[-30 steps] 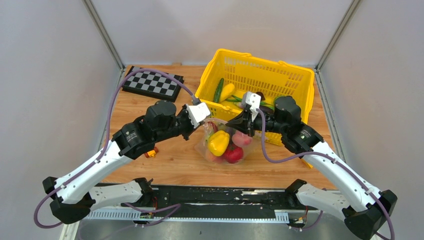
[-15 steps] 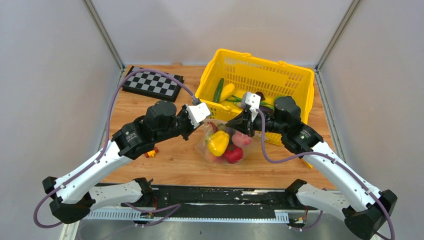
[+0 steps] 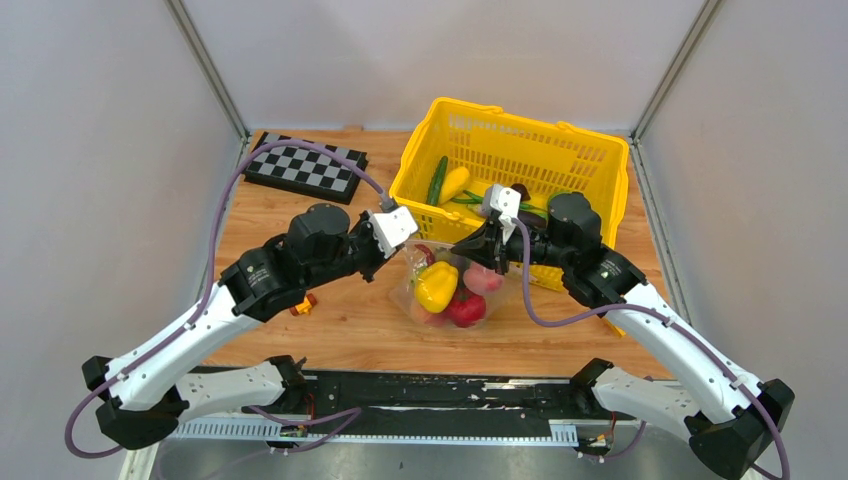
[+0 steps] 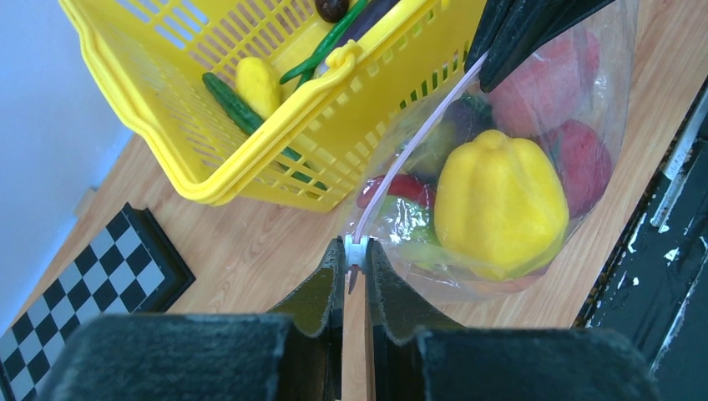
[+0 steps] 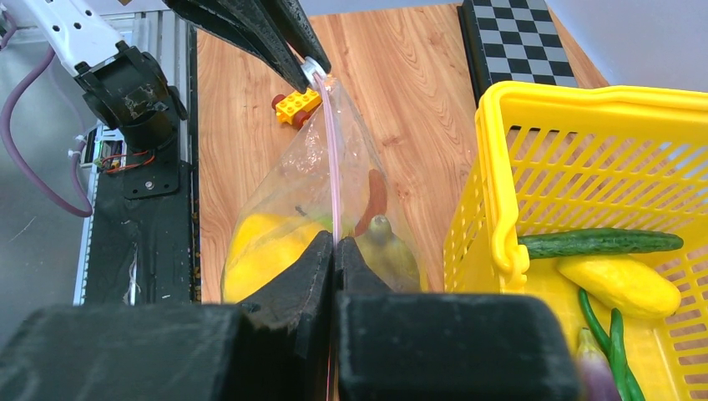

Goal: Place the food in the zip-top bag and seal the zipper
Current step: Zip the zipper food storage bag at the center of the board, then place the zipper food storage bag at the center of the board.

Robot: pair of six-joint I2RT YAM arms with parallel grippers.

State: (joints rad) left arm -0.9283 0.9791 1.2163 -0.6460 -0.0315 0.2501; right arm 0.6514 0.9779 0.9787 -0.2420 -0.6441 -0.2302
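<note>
The clear zip-top bag (image 3: 450, 285) hangs between my two grippers over the table, holding a yellow pepper (image 3: 437, 285), red and pink round pieces (image 3: 468, 306), a red chili (image 4: 401, 187) and other food. Its pink zipper (image 4: 413, 146) is stretched taut from gripper to gripper. My left gripper (image 4: 356, 251) is shut on the white slider (image 4: 356, 249) at the zipper's left end. My right gripper (image 5: 336, 241) is shut on the zipper's other end, seen also in the top view (image 3: 462, 246). The bag also shows in the right wrist view (image 5: 334, 192).
A yellow basket (image 3: 520, 160) stands right behind the bag, holding a cucumber (image 3: 437, 180), a yellow squash (image 3: 453, 184) and other vegetables. An orange toy block with wheels (image 3: 303, 303) lies under my left arm. A checkerboard (image 3: 305, 165) lies at the back left.
My left gripper has moved only very slightly to the left. The right gripper has barely moved.
</note>
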